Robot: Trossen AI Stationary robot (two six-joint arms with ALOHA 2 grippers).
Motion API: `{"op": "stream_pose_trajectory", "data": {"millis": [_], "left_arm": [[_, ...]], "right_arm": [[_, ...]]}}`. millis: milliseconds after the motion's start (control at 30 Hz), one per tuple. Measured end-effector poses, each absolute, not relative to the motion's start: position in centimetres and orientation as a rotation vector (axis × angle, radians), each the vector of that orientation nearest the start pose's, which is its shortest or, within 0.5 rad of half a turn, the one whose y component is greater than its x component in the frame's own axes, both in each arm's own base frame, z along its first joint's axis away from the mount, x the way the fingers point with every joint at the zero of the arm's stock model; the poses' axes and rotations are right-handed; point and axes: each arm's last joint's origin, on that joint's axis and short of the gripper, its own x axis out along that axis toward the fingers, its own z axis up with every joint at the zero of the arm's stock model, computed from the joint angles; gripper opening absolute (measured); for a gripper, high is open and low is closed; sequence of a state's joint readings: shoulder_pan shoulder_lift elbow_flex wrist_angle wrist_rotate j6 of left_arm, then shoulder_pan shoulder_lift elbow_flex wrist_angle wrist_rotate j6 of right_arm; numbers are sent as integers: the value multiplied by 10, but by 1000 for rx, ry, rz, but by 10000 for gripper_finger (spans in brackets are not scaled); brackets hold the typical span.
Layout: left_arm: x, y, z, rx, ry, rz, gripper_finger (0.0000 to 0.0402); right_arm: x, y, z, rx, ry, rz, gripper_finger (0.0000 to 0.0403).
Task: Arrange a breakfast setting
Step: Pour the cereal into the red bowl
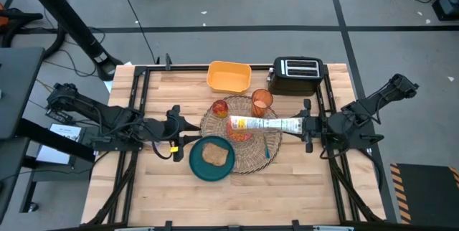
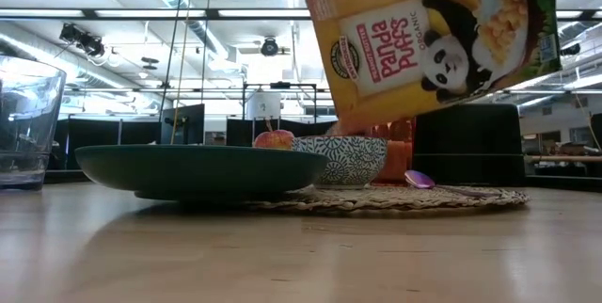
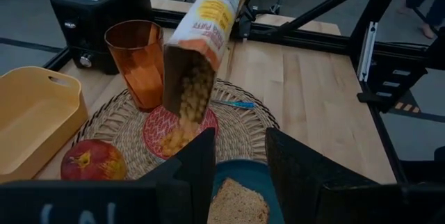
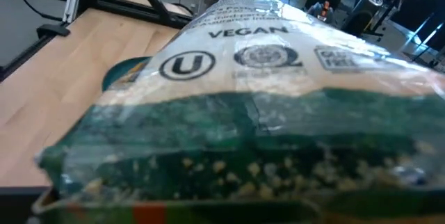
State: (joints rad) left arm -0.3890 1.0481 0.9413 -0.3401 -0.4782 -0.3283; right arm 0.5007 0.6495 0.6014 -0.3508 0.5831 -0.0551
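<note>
1 cereal bag [image 1: 264,123] clamped by right gripper [image 1: 307,125], over 1 bowl [image 3: 179,131]; left gripper [image 1: 174,128] open.

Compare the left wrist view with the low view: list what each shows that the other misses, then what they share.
Only the left wrist view shows cereal puffs spilling from the open end of the cereal bag into the bowl, the toast on the plate, and the yellow tray.

Only the low view shows the bag's panda front and the bowl's patterned outside.

Both show the bag tilted over the bowl, the fruit, the orange cup, the teal plate and the woven placemat.
</note>
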Motion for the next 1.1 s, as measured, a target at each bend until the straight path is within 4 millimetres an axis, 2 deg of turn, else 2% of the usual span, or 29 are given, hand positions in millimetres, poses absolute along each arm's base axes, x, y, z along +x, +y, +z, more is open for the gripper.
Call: {"op": "stream_pose_trajectory", "data": {"millis": [233,1100], "left_arm": [[211,-72,325,-137,385,152,134],[211,-73,326,-143,375,146,134]], "right_arm": [[131,53,275,-263,355,-94,201],[107,45,278,-193,344,-80,201]]}}
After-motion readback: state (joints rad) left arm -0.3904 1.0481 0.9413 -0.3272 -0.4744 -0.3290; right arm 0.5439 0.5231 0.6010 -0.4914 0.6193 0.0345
